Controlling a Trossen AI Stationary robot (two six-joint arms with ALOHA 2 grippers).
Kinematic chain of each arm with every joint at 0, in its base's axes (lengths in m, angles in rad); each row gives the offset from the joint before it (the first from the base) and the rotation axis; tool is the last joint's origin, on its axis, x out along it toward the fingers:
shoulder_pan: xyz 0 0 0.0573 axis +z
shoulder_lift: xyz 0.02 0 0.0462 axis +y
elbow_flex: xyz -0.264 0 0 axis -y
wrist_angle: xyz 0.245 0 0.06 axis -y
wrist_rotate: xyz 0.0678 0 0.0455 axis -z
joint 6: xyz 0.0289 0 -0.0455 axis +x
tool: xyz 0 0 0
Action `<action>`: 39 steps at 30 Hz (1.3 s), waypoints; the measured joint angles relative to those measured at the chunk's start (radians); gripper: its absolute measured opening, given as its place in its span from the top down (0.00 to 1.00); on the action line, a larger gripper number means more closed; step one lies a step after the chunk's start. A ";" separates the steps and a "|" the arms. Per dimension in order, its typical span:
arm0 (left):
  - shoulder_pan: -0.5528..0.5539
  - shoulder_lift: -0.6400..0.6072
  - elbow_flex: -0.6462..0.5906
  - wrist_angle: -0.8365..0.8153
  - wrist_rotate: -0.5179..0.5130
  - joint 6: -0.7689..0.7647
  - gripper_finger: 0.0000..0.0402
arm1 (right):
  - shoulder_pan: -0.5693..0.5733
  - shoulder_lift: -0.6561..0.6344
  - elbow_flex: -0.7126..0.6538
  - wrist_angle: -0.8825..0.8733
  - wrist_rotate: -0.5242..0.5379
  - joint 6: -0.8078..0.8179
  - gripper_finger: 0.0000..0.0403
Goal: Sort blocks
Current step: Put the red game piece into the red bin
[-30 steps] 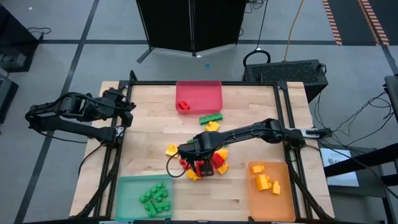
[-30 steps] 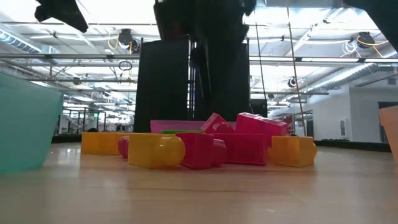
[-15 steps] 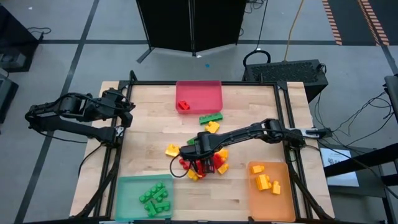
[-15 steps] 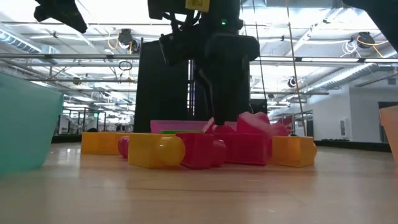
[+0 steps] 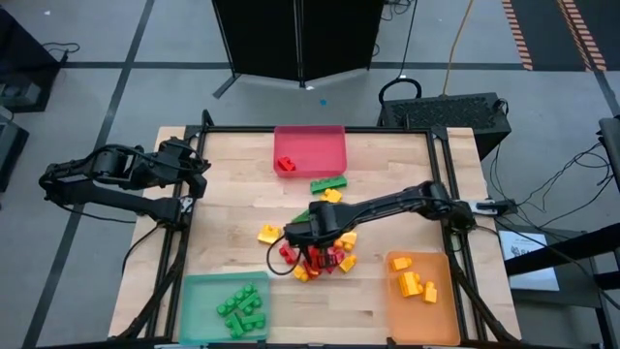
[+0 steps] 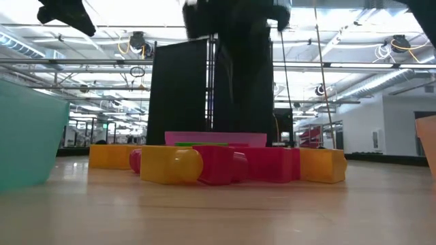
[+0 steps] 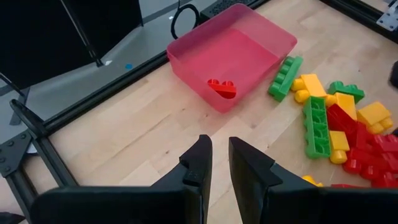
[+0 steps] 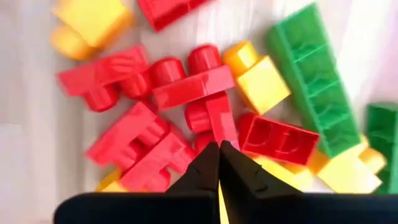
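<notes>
High view: the right gripper (image 5: 312, 254) hangs over the heap of loose blocks (image 5: 320, 254) in the middle of the table (image 5: 232, 194) — its fingers pinched together with nothing between them, tips just above the red bricks (image 8: 186, 87). More blocks already lie in the red tray (image 5: 310, 147), the green tray (image 5: 199, 296) and the orange tray (image 5: 441, 291). The left gripper (image 7: 216, 163) waits at the table's left edge — fingers a little apart, empty.
</notes>
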 joint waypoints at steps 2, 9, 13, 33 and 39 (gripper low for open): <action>0.000 0.000 0.000 -0.001 0.000 0.000 0.85 | 0.000 -0.034 0.000 0.011 -0.007 -0.018 0.96; 0.000 0.000 0.000 -0.005 0.000 0.000 0.85 | -0.013 -0.044 -0.002 0.014 -0.069 -0.123 0.77; 0.000 0.000 0.000 -0.030 0.000 -0.001 0.85 | -0.041 -0.041 -0.052 0.024 -0.011 -0.141 0.57; 0.000 0.000 0.000 -0.057 -0.009 0.000 0.85 | -0.069 -0.039 -0.235 0.219 0.091 -0.399 0.21; 0.000 0.000 0.000 -0.057 -0.014 -0.001 0.85 | -0.092 -0.030 -0.238 0.224 0.077 -0.418 0.24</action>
